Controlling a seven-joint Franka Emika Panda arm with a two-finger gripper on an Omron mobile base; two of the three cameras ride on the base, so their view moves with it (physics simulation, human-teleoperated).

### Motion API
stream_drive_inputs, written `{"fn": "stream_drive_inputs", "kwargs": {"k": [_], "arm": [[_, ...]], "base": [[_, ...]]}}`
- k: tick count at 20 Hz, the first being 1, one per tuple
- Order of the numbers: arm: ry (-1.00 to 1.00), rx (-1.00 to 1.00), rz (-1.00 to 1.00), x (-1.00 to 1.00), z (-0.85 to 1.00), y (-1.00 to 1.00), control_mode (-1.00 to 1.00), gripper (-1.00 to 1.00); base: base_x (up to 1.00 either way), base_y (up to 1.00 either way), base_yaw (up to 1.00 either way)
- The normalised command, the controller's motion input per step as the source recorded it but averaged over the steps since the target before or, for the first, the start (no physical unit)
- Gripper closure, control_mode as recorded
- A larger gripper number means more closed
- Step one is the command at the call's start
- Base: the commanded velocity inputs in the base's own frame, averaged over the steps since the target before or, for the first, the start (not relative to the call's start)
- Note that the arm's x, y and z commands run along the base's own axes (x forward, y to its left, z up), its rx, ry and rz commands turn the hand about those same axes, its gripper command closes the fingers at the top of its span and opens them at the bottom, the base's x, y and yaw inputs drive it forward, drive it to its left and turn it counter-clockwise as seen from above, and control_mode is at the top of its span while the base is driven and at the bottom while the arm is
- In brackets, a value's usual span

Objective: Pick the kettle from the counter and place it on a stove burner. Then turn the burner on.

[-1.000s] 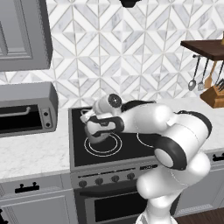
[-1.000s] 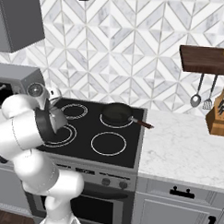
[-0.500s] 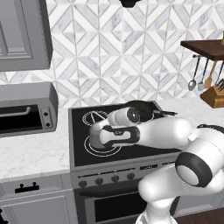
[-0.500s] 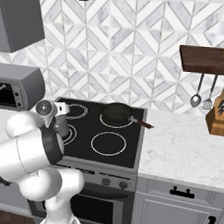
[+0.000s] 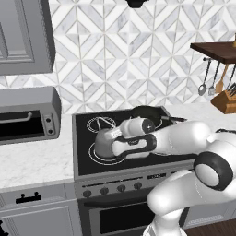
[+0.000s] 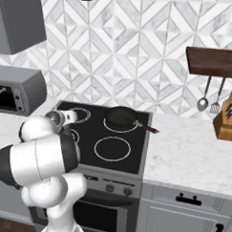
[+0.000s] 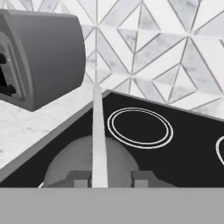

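Tool (image 7: pixel 105 178) straddles kettle (image 5: pixel 105 143) handle; grip contact hidden.

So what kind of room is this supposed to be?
A kitchen, computer-rendered by the look of it: a black glass stove with knobs, a toaster oven on a marble counter, and a knife block.

The squat, rounded metal kettle (image 5: pixel 104 143) is dull grey with a pale wire handle. It sits on a glossy black glass cooktop (image 5: pixel 83 161) marked with thin white double rings (image 7: pixel 140 127). The stone worktop (image 5: pixel 32 163) is white with faint grey veins. The tiled wall (image 5: pixel 120 55) repeats white-and-grey diamonds. A round frying pan (image 6: pixel 121 116) is black; the boxy toaster oven (image 5: pixel 25 115) is grey.
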Motion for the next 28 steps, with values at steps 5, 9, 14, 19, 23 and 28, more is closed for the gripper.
{"fn": "stream_drive_inputs", "kwargs": {"k": [5,9,14,19,23,28], "arm": [[0.0,0.0,-0.04,-0.13,0.48,0.0,-1.0,-1.0],[-0.01,0.0,-0.04,-0.23,0.78,0.0,-1.0,-1.0],[0.0,0.0,-0.03,-0.38,0.9,-0.01,-1.0,-1.0],[0.09,0.0,-0.05,-0.48,0.95,0.0,-1.0,-1.0],[0.32,-0.01,-0.05,-0.54,0.7,0.0,-1.0,-1.0],[0.23,-0.1,-0.03,-0.59,0.11,0.04,-1.0,-1.0]], "base": [[0.0,0.0,0.0],[0.0,0.0,0.0],[0.0,0.0,0.0],[0.0,0.0,0.0],[0.0,0.0,0.0],[0.0,0.0,0.0]]}}
